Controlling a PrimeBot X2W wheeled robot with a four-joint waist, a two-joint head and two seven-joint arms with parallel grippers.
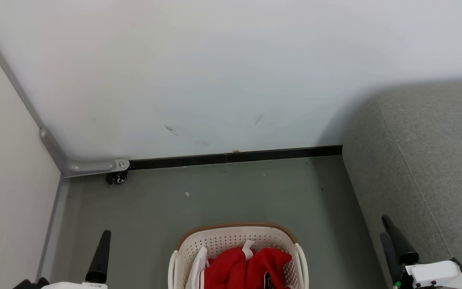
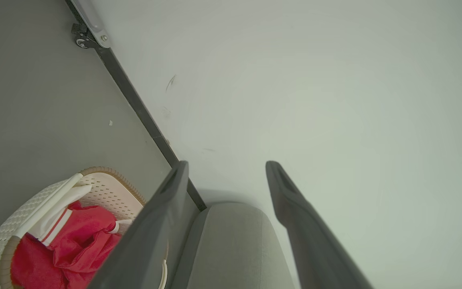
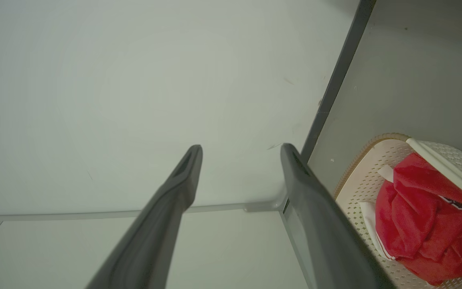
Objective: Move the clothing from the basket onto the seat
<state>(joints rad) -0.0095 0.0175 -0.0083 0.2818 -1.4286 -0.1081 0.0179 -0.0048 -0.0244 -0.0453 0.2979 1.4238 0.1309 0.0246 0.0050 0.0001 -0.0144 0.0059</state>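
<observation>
A grey floor point(image 1: 215, 192) runs up to a plain white wall point(image 1: 215, 60) with a black skirting strip point(image 1: 235, 156) along its foot. A pale partition panel point(image 1: 2, 160) closes the left side.

The jaws of the left gripper point(image 2: 227, 163) stand wide apart with nothing between them, and so do those of the right gripper point(image 3: 242, 146). Both hang in the air, pointing toward the far wall and touching nothing. Between them, near and central, the basket point(image 1: 223, 243) sits on the floor. The clothing point(image 1: 251, 267) lies heaped inside it, red folds with white trim and a small dark patch on the right of the pile. None of it is on the seat point(image 1: 435, 160), which fills the right of the scene, close by the right gripper and a little apart from the basket.

The garments look light, soft and floppy, so they will likely drape and trail when lifted. A pinch on a raised fold at the top of the heap, deep enough to gather cloth, seems the best hold. Thin fabric may slip from a shallow grip. How many pieces are tangled together I cannot tell, and more than one may come up at once.

A trailing sleeve could catch on the basket's brown rim or perforated walls, and so light a basket might tip or lift with it. The seat's rounded near edge must also be cleared. A caster wheel point(image 1: 118, 178) under a grey rail point(image 1: 90, 165) in the far left corner and a small white scrap point(image 1: 187, 194) on the floor both lie well apart from the work.
</observation>
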